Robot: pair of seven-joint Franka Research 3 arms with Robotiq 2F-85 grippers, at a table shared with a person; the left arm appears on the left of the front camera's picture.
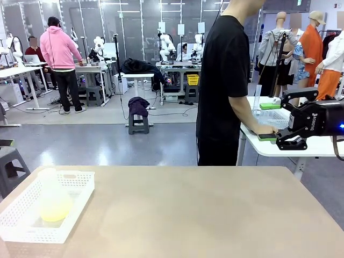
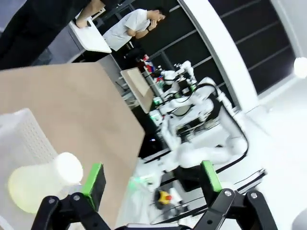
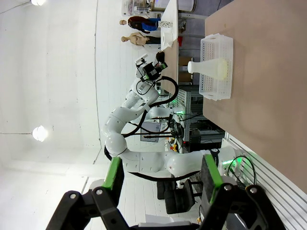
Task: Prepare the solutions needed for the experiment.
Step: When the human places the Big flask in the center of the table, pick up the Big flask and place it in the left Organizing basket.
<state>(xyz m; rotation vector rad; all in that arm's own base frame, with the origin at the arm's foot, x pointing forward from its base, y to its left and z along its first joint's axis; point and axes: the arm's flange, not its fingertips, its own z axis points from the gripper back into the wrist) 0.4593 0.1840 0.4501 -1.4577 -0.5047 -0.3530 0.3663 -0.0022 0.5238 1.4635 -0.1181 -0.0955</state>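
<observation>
Behind our tan table [image 1: 204,215] a person in a black shirt [image 1: 223,80] stands at a white side table, and other workbenches fill the lab farther back. On our table, at about eight o'clock from its middle, we see a white perforated basket [image 1: 75,185]. Inside it stands a translucent conical flask [image 1: 52,203], with its neck pointing up. The pale yellow solution [image 1: 54,212] sits in its wide bottom.

Our left gripper [image 2: 151,179] hangs high up near this basket, jaws spread wide and empty; in the left wrist view the flask [image 2: 41,184] stands at about nine o'clock from the fingers, very near. Our right gripper [image 1: 287,141] is at three o'clock, well apart from the flask, with jaws parted and nothing between them. We judge that the left arm is clearly the nearer one, and it should close across the flask neck.
</observation>
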